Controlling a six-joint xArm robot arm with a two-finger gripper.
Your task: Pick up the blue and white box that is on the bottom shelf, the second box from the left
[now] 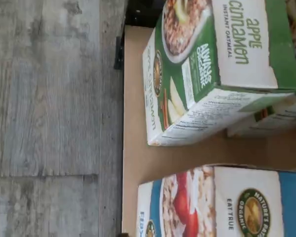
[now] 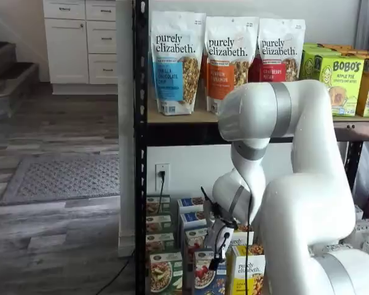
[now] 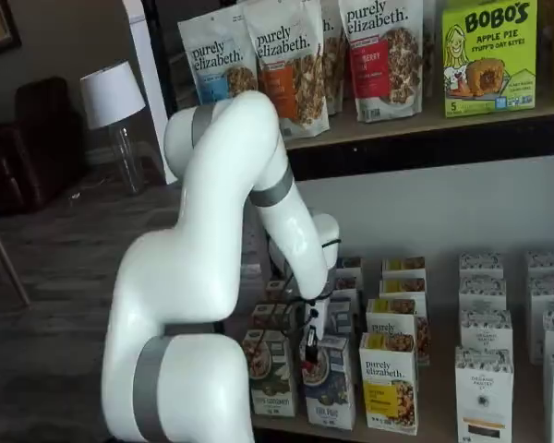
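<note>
The blue and white box [image 2: 204, 275] [image 3: 333, 381] stands at the front of the bottom shelf [image 1: 138, 163], between a green-and-white box [image 2: 162, 274] [image 3: 270, 373] and a yellow "purely elizabeth" box [image 2: 248, 270] [image 3: 389, 382]. My gripper [image 2: 216, 247] [image 3: 310, 349] hangs just above the blue and white box's top front edge, open, with nothing between its fingers. In the wrist view, the blue and white box [image 1: 222, 202] lies close below the camera, beside the green apple cinnamon box [image 1: 212, 64], with a strip of tan board between them.
More rows of small boxes stand behind the front ones, and white cartons [image 3: 484, 388] stand further right. Granola bags [image 2: 177, 61] and Bobo's boxes [image 2: 335, 77] fill the upper board. A black rack post [image 2: 141, 153] rises at the left. Grey wood floor [image 1: 49, 118] lies before the shelf.
</note>
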